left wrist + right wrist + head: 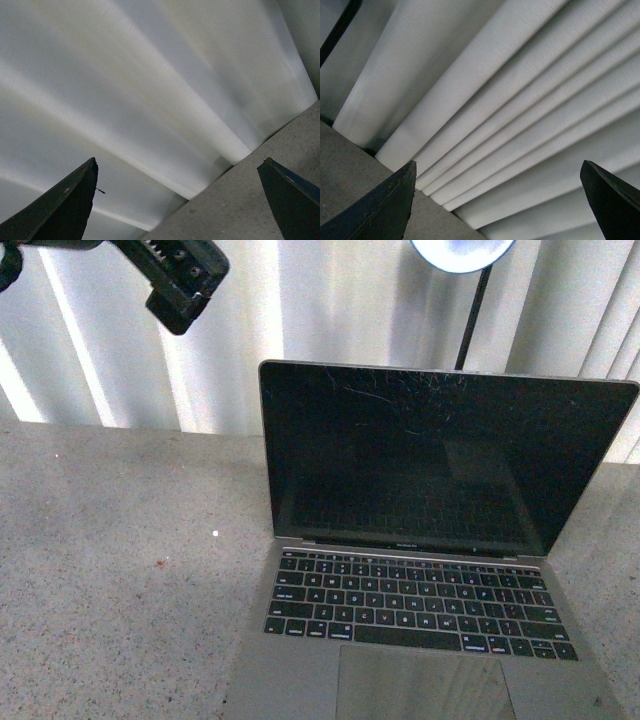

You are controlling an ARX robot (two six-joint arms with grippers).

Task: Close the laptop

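The laptop (430,540) stands open on the grey table at the centre right of the front view. It is silver-grey with black keys, a large trackpad (425,685) and a dark, scratched screen (440,455). My left gripper (185,285) hangs high at the upper left, above and to the left of the lid, apart from the laptop. In the left wrist view the left gripper (180,161) is open and empty, facing the curtain and the table's far edge. My right gripper (498,162) is open and empty, facing the curtain. The laptop shows in neither wrist view.
A white pleated curtain (330,310) hangs behind the grey speckled table (120,560). A lamp with a round white head (462,252) on a black stem (472,320) stands behind the laptop's lid.
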